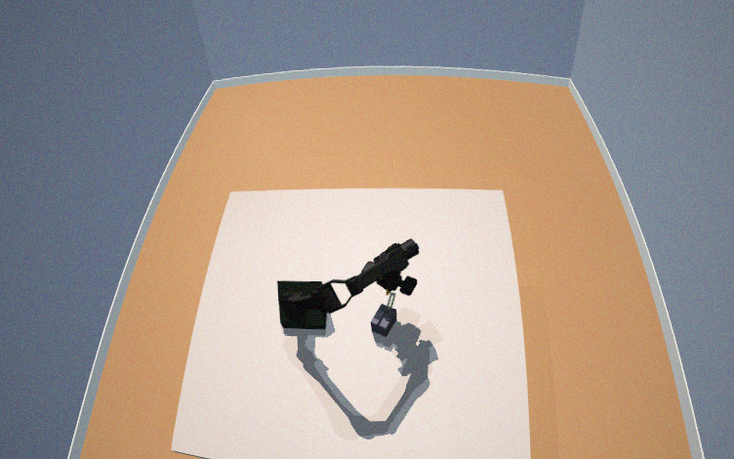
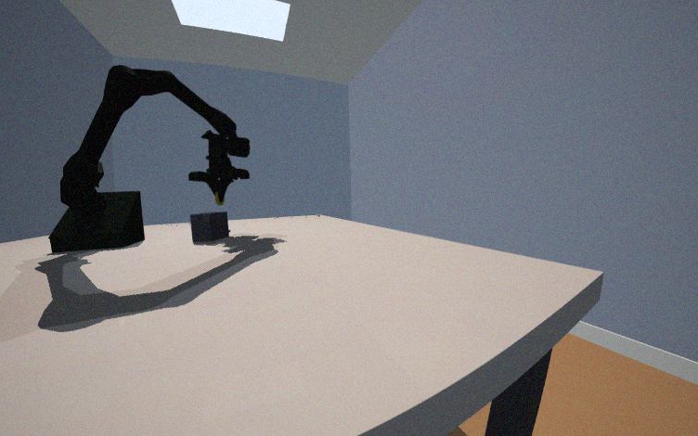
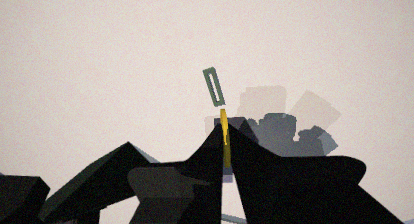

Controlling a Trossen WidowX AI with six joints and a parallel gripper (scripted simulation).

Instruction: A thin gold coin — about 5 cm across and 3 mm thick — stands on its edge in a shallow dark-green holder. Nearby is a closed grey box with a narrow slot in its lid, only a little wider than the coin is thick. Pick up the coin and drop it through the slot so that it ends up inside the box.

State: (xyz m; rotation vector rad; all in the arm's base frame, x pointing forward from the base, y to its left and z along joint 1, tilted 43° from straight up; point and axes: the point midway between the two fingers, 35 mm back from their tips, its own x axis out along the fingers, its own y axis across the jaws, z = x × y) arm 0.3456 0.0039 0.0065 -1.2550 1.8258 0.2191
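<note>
My gripper (image 1: 387,289) (image 2: 219,197) (image 3: 222,127) is shut on the gold coin (image 1: 387,292) (image 2: 218,200) (image 3: 223,119), whose lower part sticks out below the fingertips. The coin is edge-on in the wrist view and hangs in the air above the height of the box lid. The dark-green holder (image 1: 393,300) (image 3: 209,70) stands on the table with its slot empty. The closed grey box (image 1: 384,320) (image 2: 209,227) is beside the holder. In the wrist view the box is mostly hidden behind my fingers. The slot in its lid cannot be made out clearly.
The arm's dark base (image 1: 303,308) (image 2: 119,222) stands on the white table (image 1: 461,342) (image 2: 368,325), to the left of the box in the top and exterior views. The arm arches high from the base to the gripper. Its shadow lies across the table.
</note>
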